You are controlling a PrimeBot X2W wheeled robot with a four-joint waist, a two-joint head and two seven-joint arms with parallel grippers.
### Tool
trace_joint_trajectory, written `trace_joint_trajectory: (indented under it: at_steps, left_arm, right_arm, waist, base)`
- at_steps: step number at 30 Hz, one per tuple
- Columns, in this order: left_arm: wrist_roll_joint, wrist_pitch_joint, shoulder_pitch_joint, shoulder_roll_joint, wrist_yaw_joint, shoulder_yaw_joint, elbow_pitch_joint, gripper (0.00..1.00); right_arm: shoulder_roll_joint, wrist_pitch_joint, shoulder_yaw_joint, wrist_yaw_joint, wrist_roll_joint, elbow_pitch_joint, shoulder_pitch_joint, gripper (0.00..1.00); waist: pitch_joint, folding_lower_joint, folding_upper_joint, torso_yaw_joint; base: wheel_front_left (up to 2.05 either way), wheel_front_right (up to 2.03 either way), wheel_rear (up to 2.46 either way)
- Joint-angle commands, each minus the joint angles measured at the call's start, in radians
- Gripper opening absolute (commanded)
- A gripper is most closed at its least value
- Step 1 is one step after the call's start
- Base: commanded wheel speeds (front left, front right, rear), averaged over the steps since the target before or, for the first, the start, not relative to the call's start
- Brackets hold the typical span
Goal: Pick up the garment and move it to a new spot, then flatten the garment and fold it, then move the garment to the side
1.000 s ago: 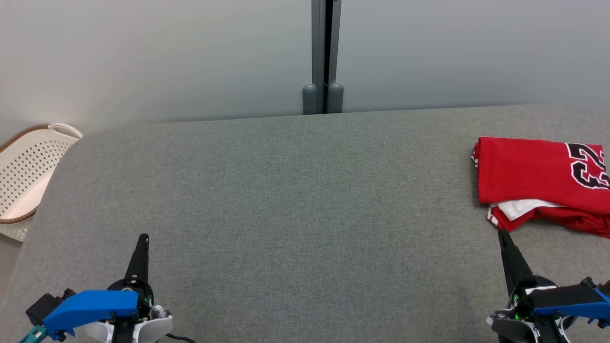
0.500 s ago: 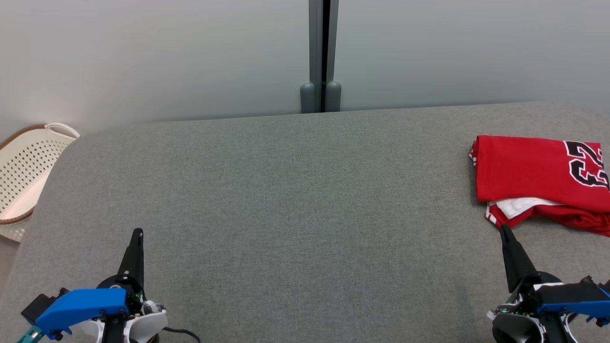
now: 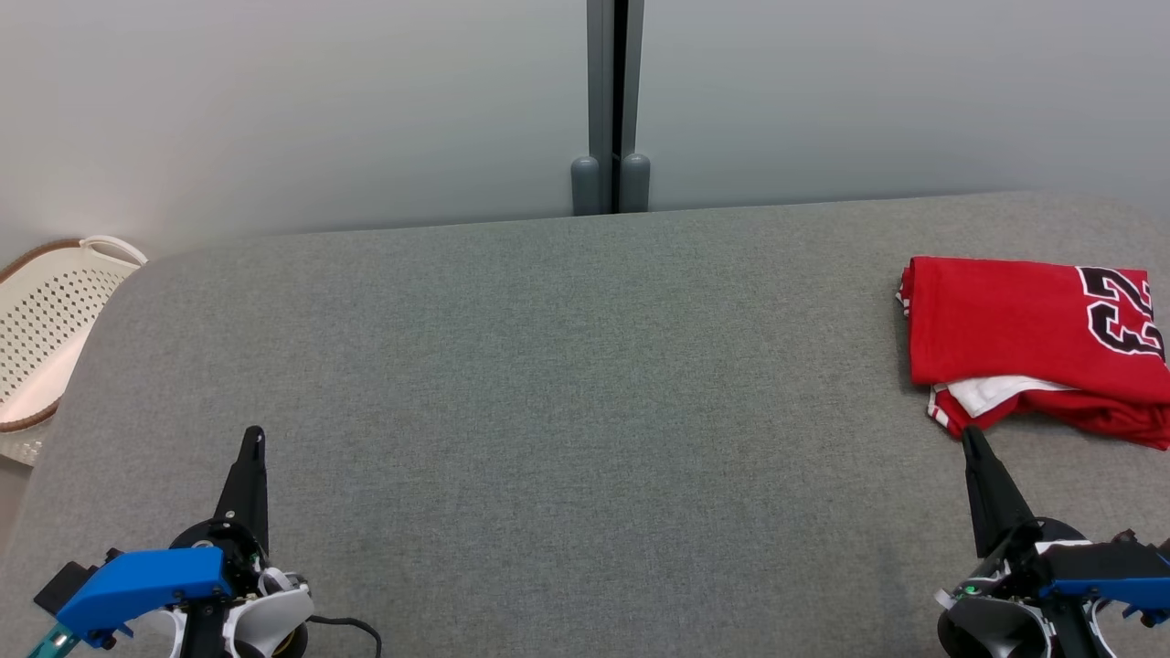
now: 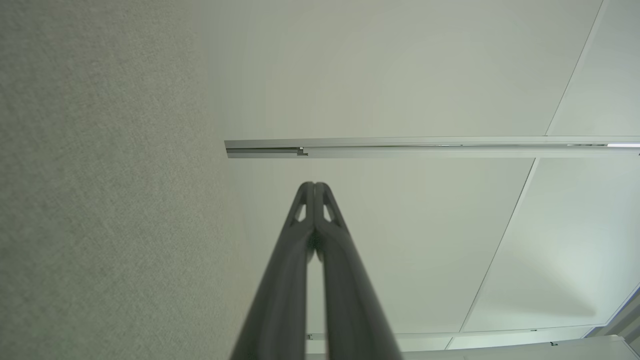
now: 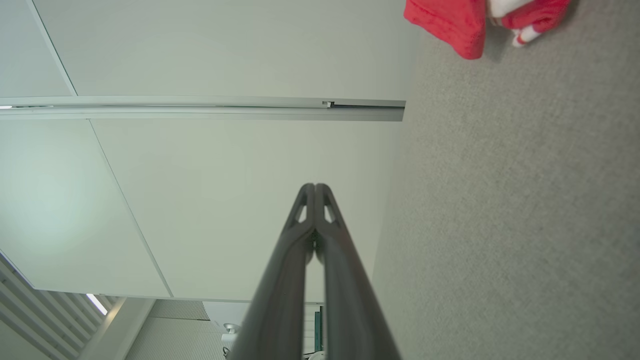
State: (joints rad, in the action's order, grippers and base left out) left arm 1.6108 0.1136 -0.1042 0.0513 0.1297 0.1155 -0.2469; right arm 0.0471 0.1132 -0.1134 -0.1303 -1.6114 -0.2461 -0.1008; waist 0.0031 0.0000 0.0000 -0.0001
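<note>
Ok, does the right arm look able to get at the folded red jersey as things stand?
Probably yes. The right gripper, shut, sits close to the near corner of the red jersey, with bare grey surface between and nothing in the way. It would need to open first.

A big grey table with a soft cloth top and round corners stood in front of a pale wall. The wall was made of two flat panels. A thin dark gap ran down between them, with two small round grey knobs at its bottom, just behind the table's far edge. A white basket full of little holes, with a brown rim, sat low beside the table's left end.
</note>
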Motion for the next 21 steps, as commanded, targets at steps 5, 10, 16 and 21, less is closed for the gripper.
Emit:
trace_joint_trajectory:
  at_steps: [5,10,16,21]
  left_arm:
    - [0.004,0.004,-0.01,-0.003,0.005,0.003,0.004,0.0]
    - [0.004,0.004,-0.01,-0.003,0.005,0.002,0.004,0.0]
    - [0.004,0.004,-0.01,-0.003,0.005,0.002,0.004,0.0]
    - [0.004,0.004,-0.01,-0.003,0.005,0.002,0.004,0.0]
  right_arm:
    - [0.006,0.004,-0.002,-0.001,-0.003,0.003,-0.015,0.0]
    - [0.006,0.004,-0.002,-0.001,-0.003,0.003,-0.015,0.0]
    - [0.006,0.004,-0.002,-0.001,-0.003,0.003,-0.015,0.0]
    - [0.006,0.004,-0.002,-0.001,-0.003,0.003,-0.015,0.0]
  waist:
    - [0.0,0.0,0.0,0.0]
    - [0.0,0.0,0.0,0.0]
    - [0.0,0.0,0.0,0.0]
    - [0.0,0.0,0.0,0.0]
  base:
    - [0.0,0.0,0.0]
    - [0.0,0.0,0.0]
    - [0.0,0.0,0.0]
    - [0.0,0.0,0.0]
